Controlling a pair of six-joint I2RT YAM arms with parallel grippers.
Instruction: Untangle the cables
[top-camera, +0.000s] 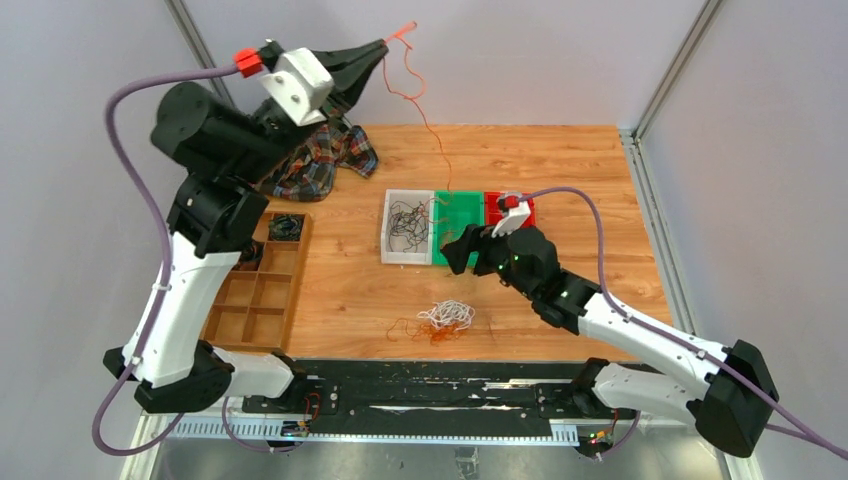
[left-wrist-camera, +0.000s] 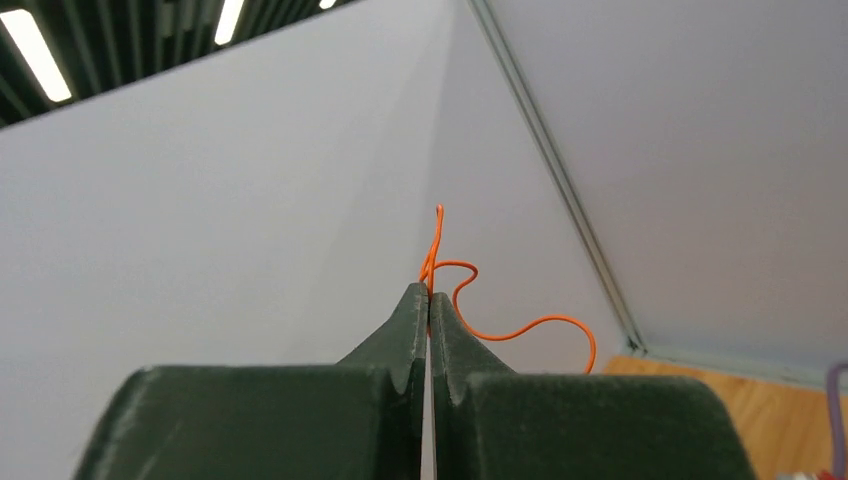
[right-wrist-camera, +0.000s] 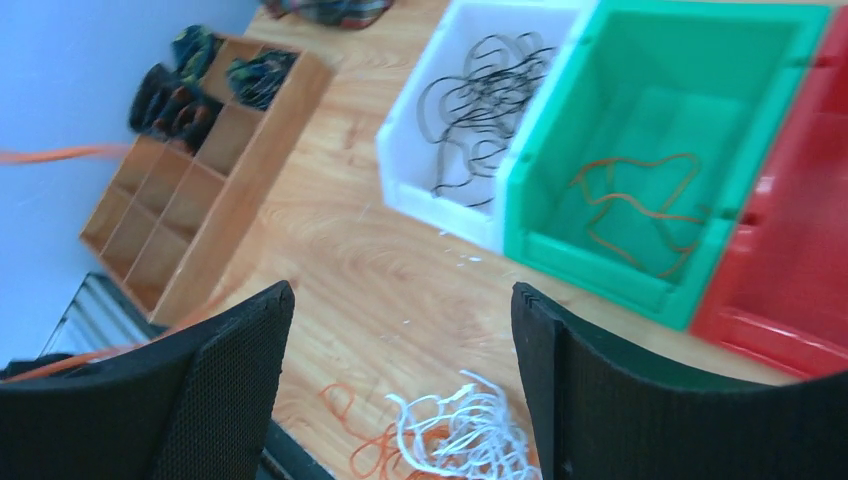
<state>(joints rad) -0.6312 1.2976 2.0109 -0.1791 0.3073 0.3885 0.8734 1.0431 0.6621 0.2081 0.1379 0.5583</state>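
My left gripper (top-camera: 385, 45) is raised high at the back and is shut on one orange cable (top-camera: 436, 150). That cable hangs down to the green bin (top-camera: 460, 194). In the left wrist view the cable (left-wrist-camera: 520, 330) curls out from the closed tips (left-wrist-camera: 429, 290). A small tangle of white and orange cables (top-camera: 445, 318) lies on the table near the front. My right gripper (top-camera: 458, 250) hovers open between the bins and that tangle (right-wrist-camera: 460, 435), nothing between its fingers (right-wrist-camera: 250, 340).
A white bin (top-camera: 408, 258) holds black cables (right-wrist-camera: 480, 100), the green bin (right-wrist-camera: 590, 270) holds an orange cable (right-wrist-camera: 640, 205), and a red bin (top-camera: 492, 212) stands beside them. A wooden divider tray (top-camera: 262, 290) is at the left, with a plaid cloth (top-camera: 320, 160) behind it.
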